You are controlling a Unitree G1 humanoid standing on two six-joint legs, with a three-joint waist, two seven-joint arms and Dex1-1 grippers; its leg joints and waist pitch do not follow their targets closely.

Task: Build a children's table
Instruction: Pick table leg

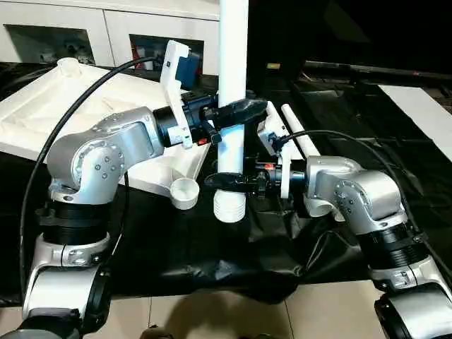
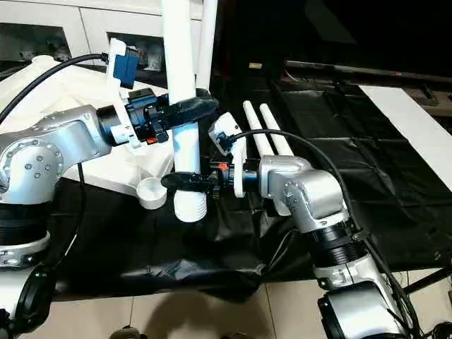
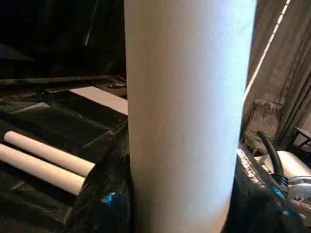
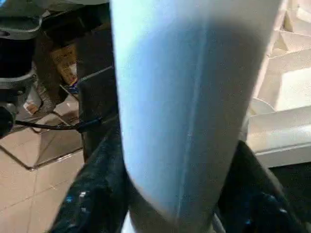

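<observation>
I have one white leg standing upright in mid-air over the black sheet, its ribbed lower end hanging just beside the nearest corner socket of the tabletop. The tabletop lies ribbed side up on my left, partly on the sheet, with another round socket at its far corner.

My left gripper clamps the leg from the left about halfway up the visible length; in the left wrist view the tube sits between both black fingers, which press against its sides. My right gripper holds the same leg lower down, just above the ribbed end, fingers closed around it from the right.

Two more legs lie side by side on the sheet beyond my right forearm, touching or nearly so. Behind the tabletop stands a white cabinet with glass doors. A white panel rests at the far right on the dark surface. Beige floor tiles show below the sheet's edge.
</observation>
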